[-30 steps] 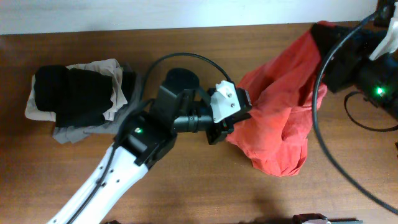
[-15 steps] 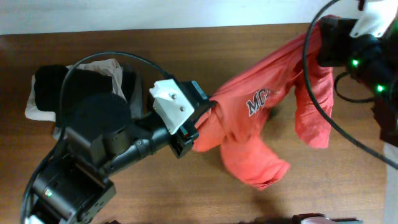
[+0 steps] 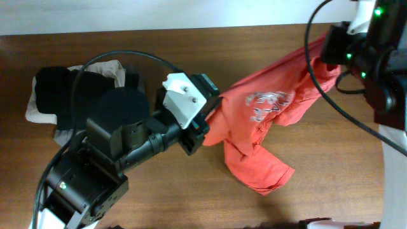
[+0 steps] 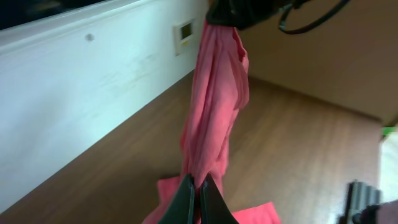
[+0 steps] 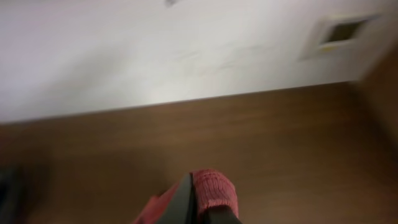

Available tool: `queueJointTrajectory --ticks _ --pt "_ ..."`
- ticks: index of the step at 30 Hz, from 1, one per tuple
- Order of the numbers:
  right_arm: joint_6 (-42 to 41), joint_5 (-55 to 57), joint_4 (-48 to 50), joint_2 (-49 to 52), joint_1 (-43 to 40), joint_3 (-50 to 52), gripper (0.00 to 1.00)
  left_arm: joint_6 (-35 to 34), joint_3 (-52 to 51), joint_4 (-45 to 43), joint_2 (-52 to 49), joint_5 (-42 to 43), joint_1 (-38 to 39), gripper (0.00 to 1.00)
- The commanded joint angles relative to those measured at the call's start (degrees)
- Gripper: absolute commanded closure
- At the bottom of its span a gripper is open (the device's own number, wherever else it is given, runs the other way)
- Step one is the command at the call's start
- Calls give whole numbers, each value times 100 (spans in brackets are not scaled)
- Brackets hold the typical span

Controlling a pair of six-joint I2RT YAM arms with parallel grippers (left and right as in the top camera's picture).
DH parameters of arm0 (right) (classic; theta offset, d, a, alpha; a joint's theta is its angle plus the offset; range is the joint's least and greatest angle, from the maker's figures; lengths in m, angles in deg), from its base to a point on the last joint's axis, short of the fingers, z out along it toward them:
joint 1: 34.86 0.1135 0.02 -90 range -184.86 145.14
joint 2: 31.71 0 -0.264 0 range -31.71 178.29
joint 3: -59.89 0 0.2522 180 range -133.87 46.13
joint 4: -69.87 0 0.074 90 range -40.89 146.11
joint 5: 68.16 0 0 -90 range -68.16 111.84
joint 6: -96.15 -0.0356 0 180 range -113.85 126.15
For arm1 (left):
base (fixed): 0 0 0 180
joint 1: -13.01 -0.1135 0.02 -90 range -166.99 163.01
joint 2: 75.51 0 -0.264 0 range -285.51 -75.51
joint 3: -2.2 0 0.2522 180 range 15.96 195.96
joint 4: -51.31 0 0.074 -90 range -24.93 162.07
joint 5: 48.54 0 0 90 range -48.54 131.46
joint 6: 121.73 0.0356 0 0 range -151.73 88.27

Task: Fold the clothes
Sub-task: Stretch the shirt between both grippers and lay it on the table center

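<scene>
The red-orange T-shirt [image 3: 267, 121] is held stretched above the bench [image 3: 331, 184], spanned between the two arms with its white lettering turned upward. One end is pinched by the left pincer [image 4: 194, 194], its jaws pressed together on the cloth. The opposite end is clamped in the right pincer [image 5: 202, 208] near the far right corner. Black, beige and grey folded garments [image 3: 63, 102] are piled at the left.

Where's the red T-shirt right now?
In the overhead view, the red T-shirt is stretched over the right half of the table, between the left gripper and right gripper.
</scene>
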Motion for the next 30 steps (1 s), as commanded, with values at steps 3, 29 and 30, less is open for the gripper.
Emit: queueJointTrajectory --ticks 3,29,30 --pt "92 3449 271 -343 -214 -914 96 -96 313 -433 20 822 348 99" --pt "595 -708 -2 2166 -170 -1939 95 -1047 455 1375 -654 -3388 1021 99" --pt "599 -984 -9 2474 -146 -1939 94 -1185 450 1589 -723 -3386 887 99"
